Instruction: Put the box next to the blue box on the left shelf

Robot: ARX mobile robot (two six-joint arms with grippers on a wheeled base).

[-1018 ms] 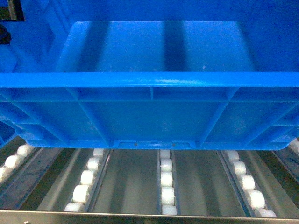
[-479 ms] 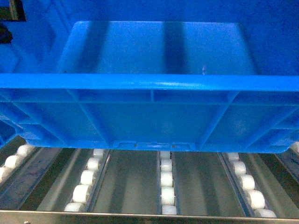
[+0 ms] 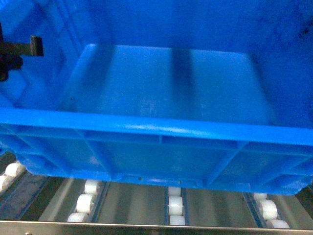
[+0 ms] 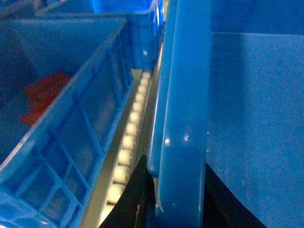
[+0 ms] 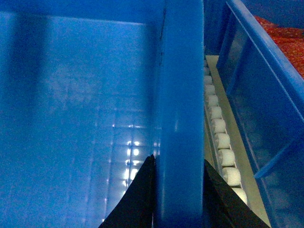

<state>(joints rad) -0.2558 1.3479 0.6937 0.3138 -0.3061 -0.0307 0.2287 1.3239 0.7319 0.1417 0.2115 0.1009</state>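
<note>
The box, a big bright-blue crate, fills the head view above the left shelf's white roller tracks. Its near rim slopes slightly down to the right. I cannot tell whether its bottom touches the rollers. My left gripper is shut on the box's left rim, one black finger on each side. My right gripper is shut on the right rim in the same way. The blue box stands to the left on the shelf, a roller track between it and the held box.
The blue box on the left holds something red. Another blue crate with red contents stands close on the right, past a roller track. The shelf's steel front rail runs along the bottom of the head view.
The box's near rim has dropped in the head view and tilted, and it covers more of the rollers. More of its floor shows. Both grippers keep their hold.
</note>
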